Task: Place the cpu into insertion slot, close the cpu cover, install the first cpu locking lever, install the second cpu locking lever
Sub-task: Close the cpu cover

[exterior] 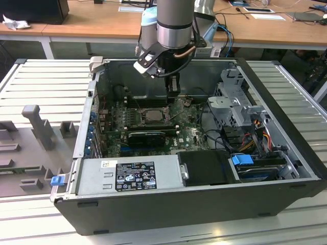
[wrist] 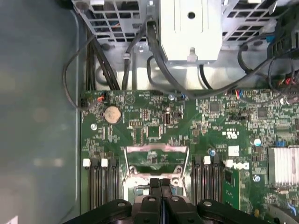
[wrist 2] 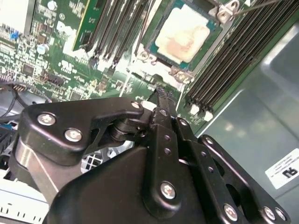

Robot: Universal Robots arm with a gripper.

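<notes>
Closest to the lens in both wrist views sat the black, bolted end effector (wrist 2: 161, 95) (wrist: 161, 183), its two fingers clenched tight against each other with nothing seen between them. In the second wrist view its tip hovered over the green printed circuit board (wrist 2: 70, 51), just beside one corner of the square, metal-rimmed insertion slot (wrist 2: 154, 37).

The small flat square cpu (wrist 2: 186, 33), pale silver-beige, lay seated flat inside that slot. The thin silvery-grey metal cpu cover (wrist 2: 179, 73) framed the chip's edges, its tabs showing at the corners. Whether it was locked down could not be told. Long narrow black memory slots (wrist 2: 233, 60) ran along both sides of the slot.

In the first wrist view a round silver coin battery (wrist: 112, 114) sat on the board near bundled black cables (wrist: 154, 56).

In the exterior view the grey robot arm (exterior: 175, 25) reached down into the open dark grey computer case (exterior: 204, 204), and the end effector (exterior: 174, 89) stood just over the far edge of the slot (exterior: 153, 115). A silver power supply box with labels (exterior: 127, 176) filled the near side of the case, and a small blue clip (exterior: 57, 179) stuck out at the near corner on the exterior view's left. The case rested on a ribbed pale metal bench (exterior: 46, 76).
</notes>
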